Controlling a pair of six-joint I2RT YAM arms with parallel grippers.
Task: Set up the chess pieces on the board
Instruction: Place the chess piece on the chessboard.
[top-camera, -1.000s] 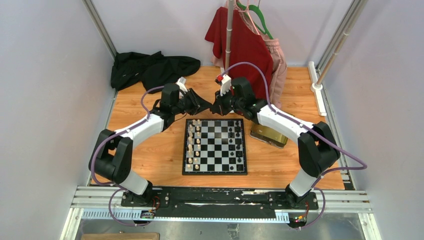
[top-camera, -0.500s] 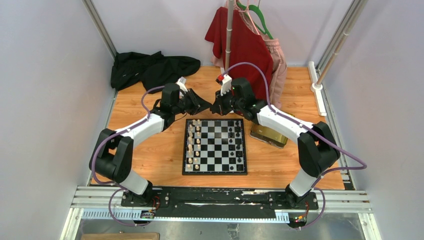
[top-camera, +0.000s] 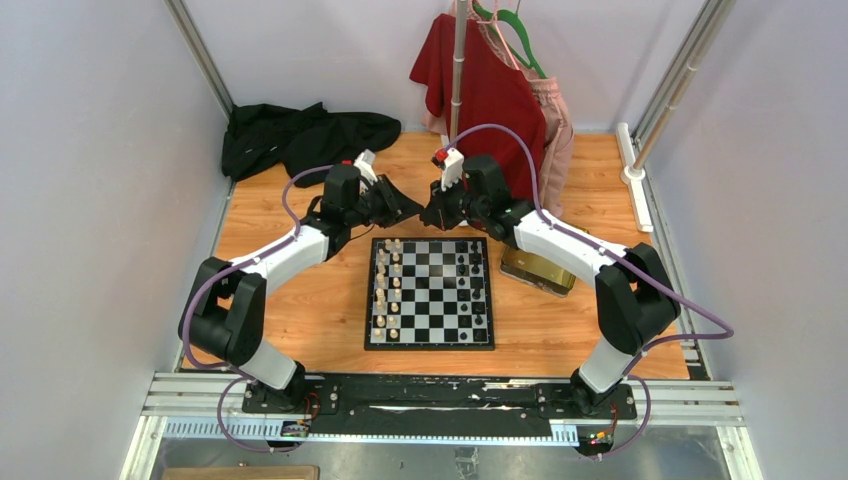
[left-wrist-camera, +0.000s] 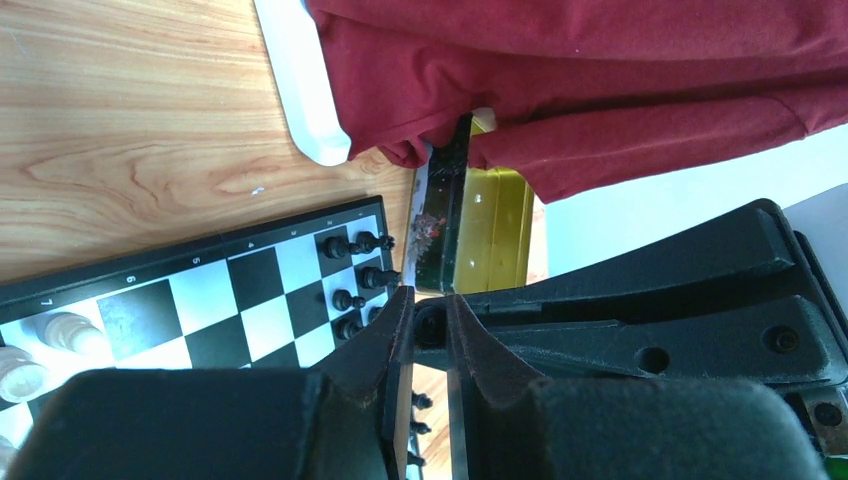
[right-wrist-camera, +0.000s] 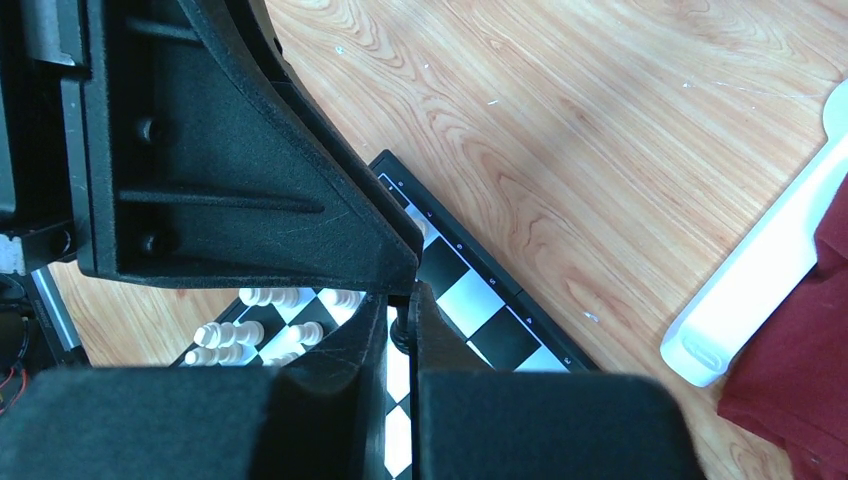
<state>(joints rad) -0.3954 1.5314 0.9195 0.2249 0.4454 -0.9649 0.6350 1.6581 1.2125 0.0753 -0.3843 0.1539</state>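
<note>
Where everything rests, table (top-camera: 290, 300): wood-grain top with robot bases along its near edge.
black cloth (top-camera: 300, 135): heaped in the table's far-left corner.
red garment (top-camera: 485, 90): hanging at the far edge, right of the middle.
left arm (top-camera: 285, 252): reaching from the near-left corner toward the middle of the table's far half.
right arm (top-camera: 565, 245): reaching from the near-right corner to the same spot, partly over the tray (top-camera: 538, 270).
board (top-camera: 433, 295): lying flat, midway between the table's left and right edges and closer to the near edge than the far one.
tray: shiny gold, just beside the board's far-right corner, on the side of the table's right edge.
left claw (left-wrist-camera: 428, 312): above the board's far border, tip to tip with the right claw (right-wrist-camera: 398, 312). Its fingers stand a narrow slit apart with a small dark round shape in the slit; I cannot tell whether they grip it.
right claw: faces the left claw, fingers shut and empty.
white pieces (top-camera: 388, 285): standing in two files on the board's side toward the table's left edge.
black pieces (top-camera: 477, 285): standing on the side toward the right edge; both sets are apart from the claws, nearer the near edge.
black piece: tiny, between the left claw's fingertips, exactly where the right claw's tips meet them.
</note>
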